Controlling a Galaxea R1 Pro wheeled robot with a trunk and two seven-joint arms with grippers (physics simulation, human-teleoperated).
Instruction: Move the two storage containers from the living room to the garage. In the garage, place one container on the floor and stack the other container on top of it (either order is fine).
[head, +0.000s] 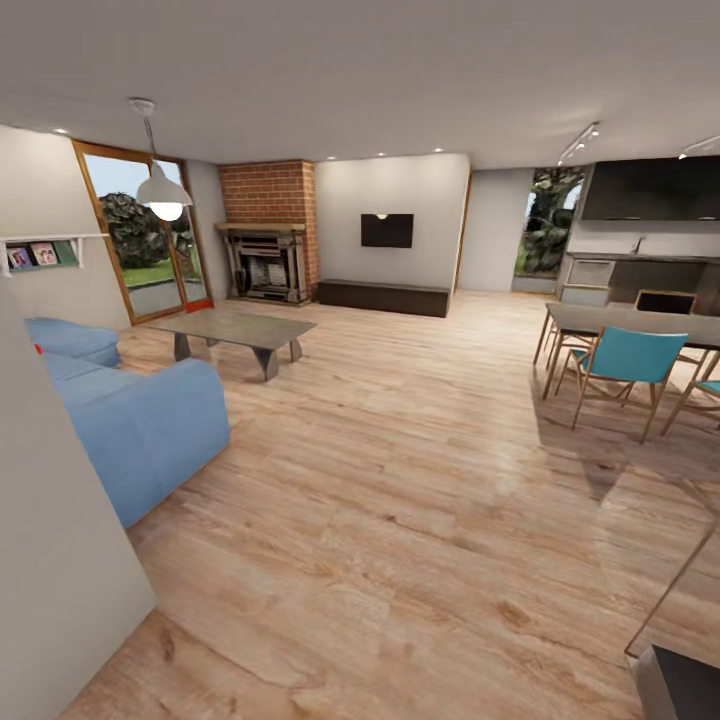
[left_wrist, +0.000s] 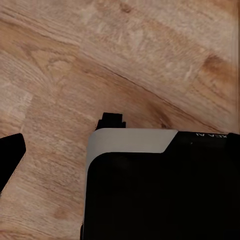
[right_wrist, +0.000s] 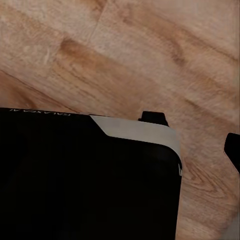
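- The left jaws: one dark finger (left_wrist: 10, 157) shows at the edge of the left wrist view. Its mate shows at the right edge, dark against the black base, so they are wide open.
- The right jaws: likewise one finger (right_wrist: 233, 150) at the frame edge; they look open too. Nothing is seen held by either.
- Both wrist views look down past the robot's black base (left_wrist: 165, 195) onto wood floor (left_wrist: 75, 65).
- The head view alone shows the living room (head: 390, 200): sofa (head: 140, 420), low table (head: 240, 330), fireplace (head: 268, 235), glass door (head: 140, 235) and chair (head: 625, 360).
- No container can be made out for sure. An orange-red patch (head: 198, 304) at the foot of the door may be one; it is too small to tell.
- The step looks like driving in to find the containers. Done well, it means steering through the open floor between sofa and chair, clearing the near wall (head: 50, 560), and keeping that patch in sight.
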